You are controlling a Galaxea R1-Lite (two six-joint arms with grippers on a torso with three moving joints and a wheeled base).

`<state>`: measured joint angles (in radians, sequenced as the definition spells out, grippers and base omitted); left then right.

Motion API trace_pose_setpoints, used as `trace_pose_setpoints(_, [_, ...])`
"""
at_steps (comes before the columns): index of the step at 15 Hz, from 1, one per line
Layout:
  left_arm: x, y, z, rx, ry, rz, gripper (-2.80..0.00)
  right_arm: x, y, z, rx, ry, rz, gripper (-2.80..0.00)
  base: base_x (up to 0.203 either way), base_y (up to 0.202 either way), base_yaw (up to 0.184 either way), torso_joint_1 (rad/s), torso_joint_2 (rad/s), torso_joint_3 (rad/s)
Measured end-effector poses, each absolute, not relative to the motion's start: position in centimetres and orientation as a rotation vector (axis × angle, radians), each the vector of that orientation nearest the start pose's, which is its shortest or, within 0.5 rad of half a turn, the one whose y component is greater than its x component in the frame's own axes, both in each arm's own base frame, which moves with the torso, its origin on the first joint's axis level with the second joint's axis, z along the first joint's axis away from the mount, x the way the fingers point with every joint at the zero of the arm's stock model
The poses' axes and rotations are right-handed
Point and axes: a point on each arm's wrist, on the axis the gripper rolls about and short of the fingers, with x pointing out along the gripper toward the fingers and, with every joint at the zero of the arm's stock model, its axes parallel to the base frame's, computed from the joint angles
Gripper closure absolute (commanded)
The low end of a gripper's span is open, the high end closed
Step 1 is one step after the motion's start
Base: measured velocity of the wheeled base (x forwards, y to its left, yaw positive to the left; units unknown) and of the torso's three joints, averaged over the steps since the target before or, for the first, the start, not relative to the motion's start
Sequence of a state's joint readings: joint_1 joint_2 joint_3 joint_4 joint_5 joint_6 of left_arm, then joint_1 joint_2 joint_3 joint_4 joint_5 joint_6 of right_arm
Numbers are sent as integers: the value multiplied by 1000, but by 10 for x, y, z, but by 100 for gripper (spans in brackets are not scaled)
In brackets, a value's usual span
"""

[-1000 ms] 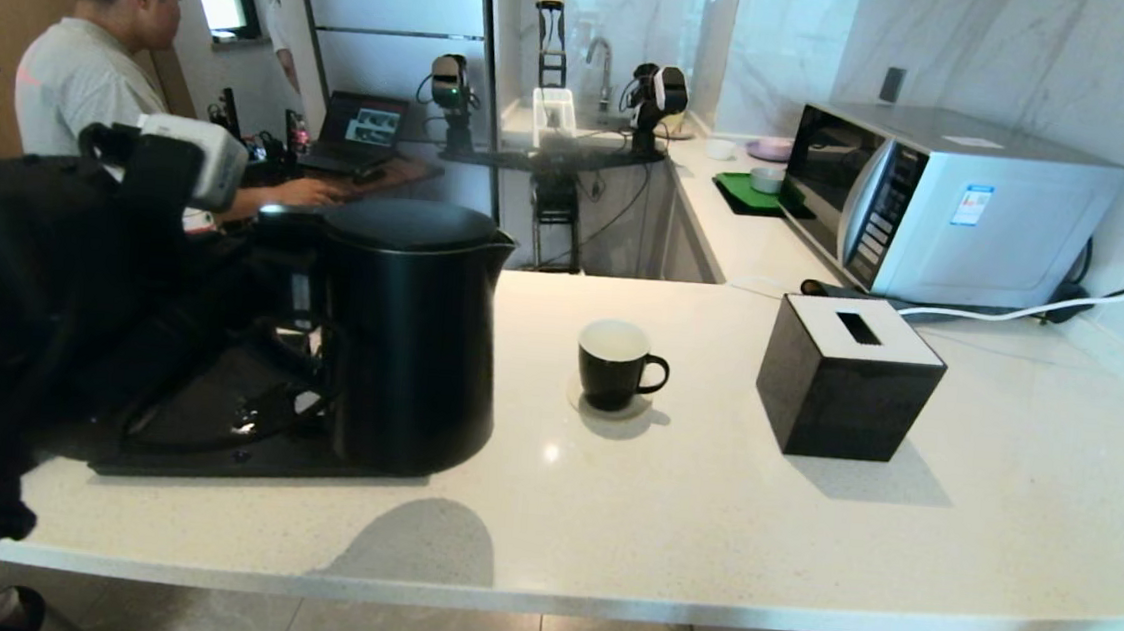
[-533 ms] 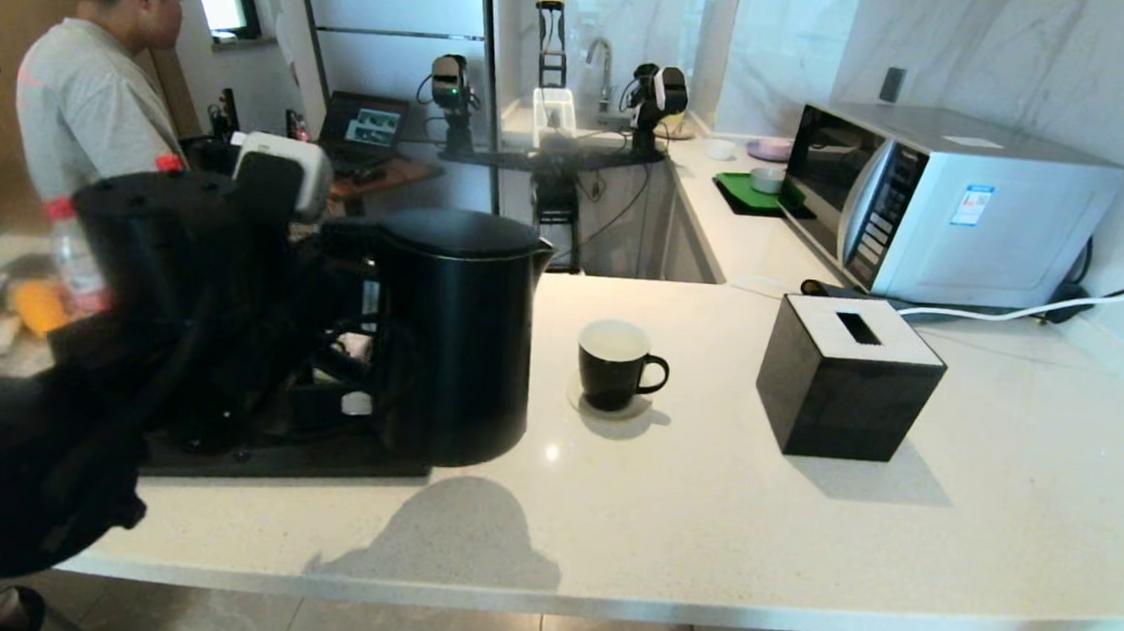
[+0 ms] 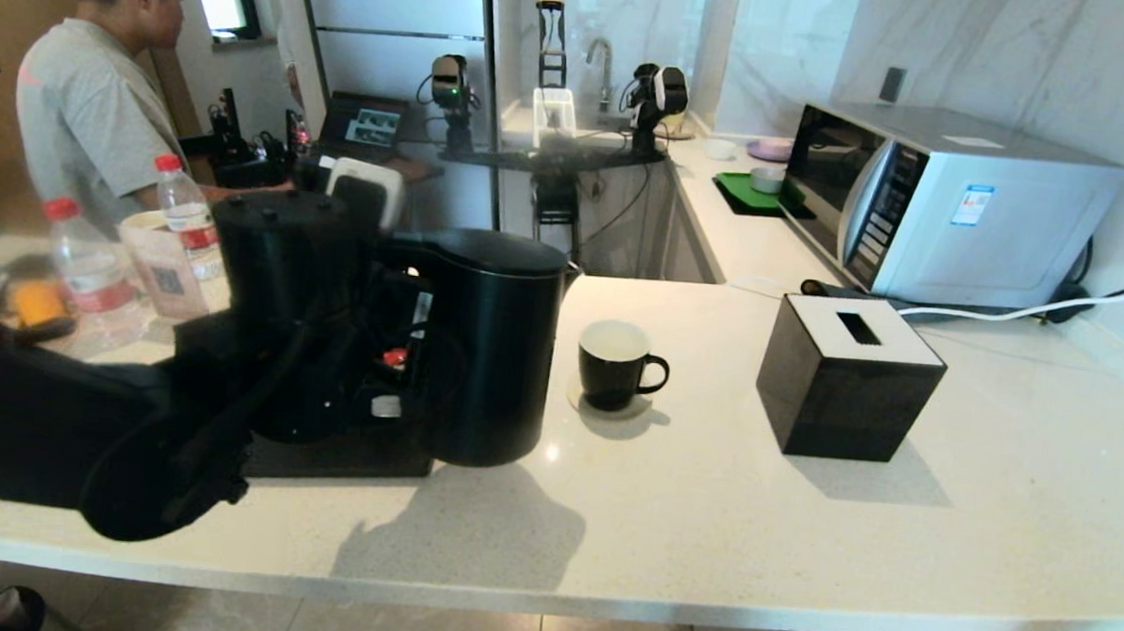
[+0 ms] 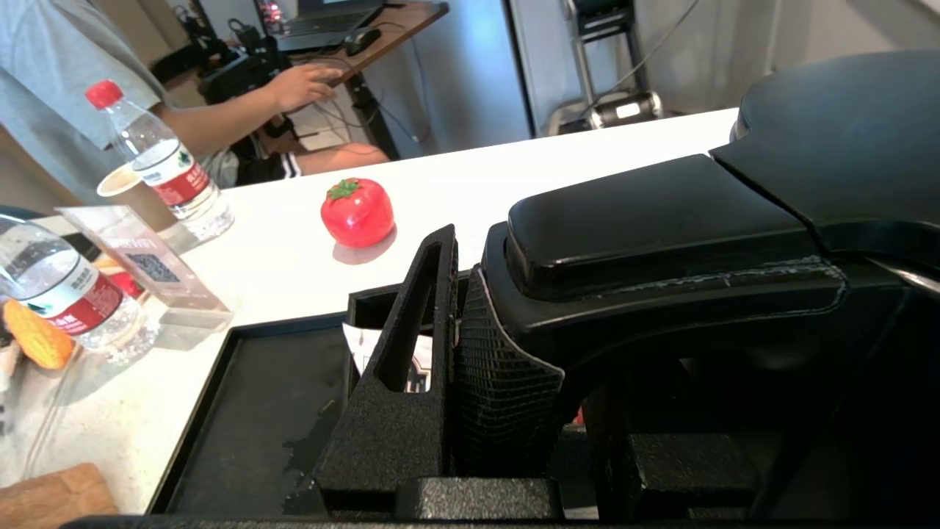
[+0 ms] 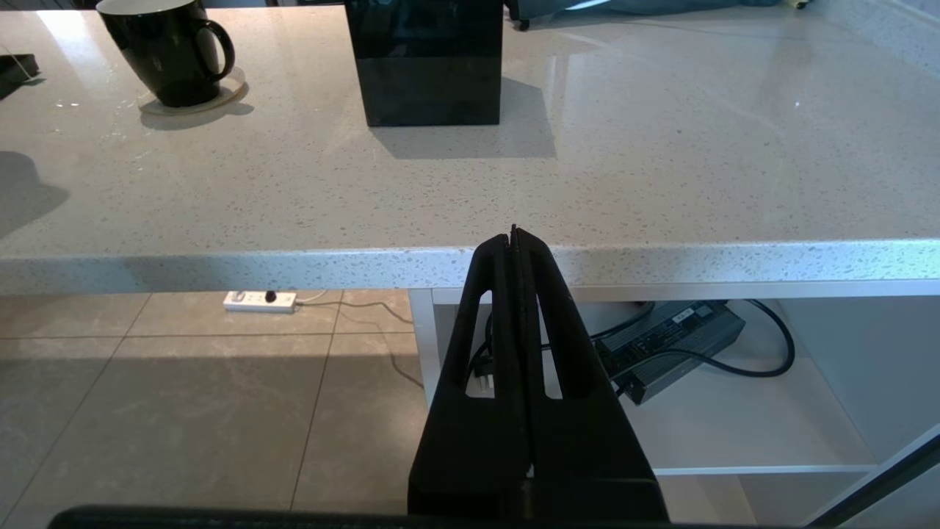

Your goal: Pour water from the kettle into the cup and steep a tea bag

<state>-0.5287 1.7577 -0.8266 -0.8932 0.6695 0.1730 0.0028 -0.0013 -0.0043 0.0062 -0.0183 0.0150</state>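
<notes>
The matte black kettle point(image 3: 499, 351) hangs upright just left of the cup, its shadow on the counter below it. My left gripper point(image 4: 529, 308) is shut on the kettle's loop handle point(image 4: 661, 220); in the head view my left arm covers the grip. The small black cup point(image 3: 613, 365), white inside, stands on a clear coaster with its ear handle to the right and nothing visible in it. My right gripper point(image 5: 513, 235) is shut and empty, parked below the counter's front edge. The tea bag is not in view.
A black tray point(image 3: 340, 454) lies left of the kettle. Right of the cup stand a black tissue box point(image 3: 843, 378) and a microwave point(image 3: 942, 200). Water bottles point(image 3: 88, 278), a paper cup point(image 4: 121, 184) and a red tomato toy point(image 4: 358, 213) crowd the far left. A person point(image 3: 88, 98) sits behind.
My left arm has carried the kettle rightward off the tray toward the cup, uncovering the bottles at the left. The cup and my right gripper have not moved.
</notes>
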Motion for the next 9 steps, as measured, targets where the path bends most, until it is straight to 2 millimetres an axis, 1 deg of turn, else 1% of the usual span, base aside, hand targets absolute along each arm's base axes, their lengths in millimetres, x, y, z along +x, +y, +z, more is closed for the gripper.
trace_pose_setpoints(6, [294, -158, 187, 232, 69, 153, 0, -23, 0, 76, 15, 1, -16, 0, 0, 0, 0, 0, 0, 0])
trace_pose_setpoints(9, [304, -161, 185, 248, 77, 162, 0, -23, 0, 76, 15, 1, -16, 0, 0, 0, 0, 0, 0, 0])
